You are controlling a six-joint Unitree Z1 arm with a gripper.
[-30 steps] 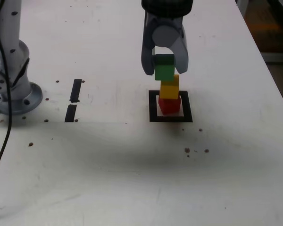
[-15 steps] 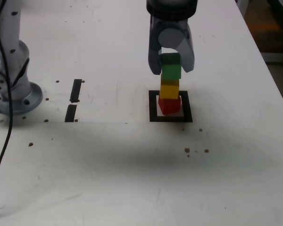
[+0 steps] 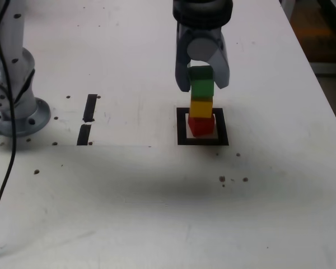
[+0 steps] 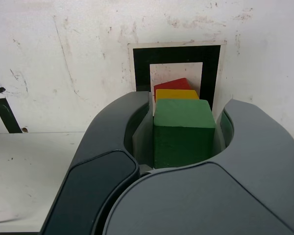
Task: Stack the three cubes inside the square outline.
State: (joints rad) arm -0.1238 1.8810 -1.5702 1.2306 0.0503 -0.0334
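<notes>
Stack status: red cube (image 3: 201,125) sits inside the square outline (image 3: 181,130) on the bench (image 3: 157,190); yellow cube (image 3: 201,107) rests on it; green cube (image 3: 201,88) rests on top of the yellow one. All three are judged to be in place, with only the release left.

Claw (image 3: 202,84) state: the jaws flank the green cube on both sides. In the wrist view a thin gap is seen between the green cube (image 4: 182,132) and the fingers (image 4: 137,142), so the grip is read as barely loosened, close to shut, and possibly no longer bearing on the cube. Firm contact cannot be confirmed or excluded from these views.

Risks noted:
- If one pad is still dragging on the cube while the other has let go, the top cube may be twisted or pushed sideways.
- In the wrist view the red cube (image 4: 172,84) appears turned slightly against the yellow cube (image 4: 176,94); the column is not perfectly square, so a small nudge could be enough to topple it.
- A retreat with any sideways component before the jaws are clear would sweep the tower over.

Arm pose: the claw hangs near-vertically over the outline, fingers pointing down, straddling the top of the stack. The arm's base (image 3: 14,112) stands at the exterior view's left.
</notes>
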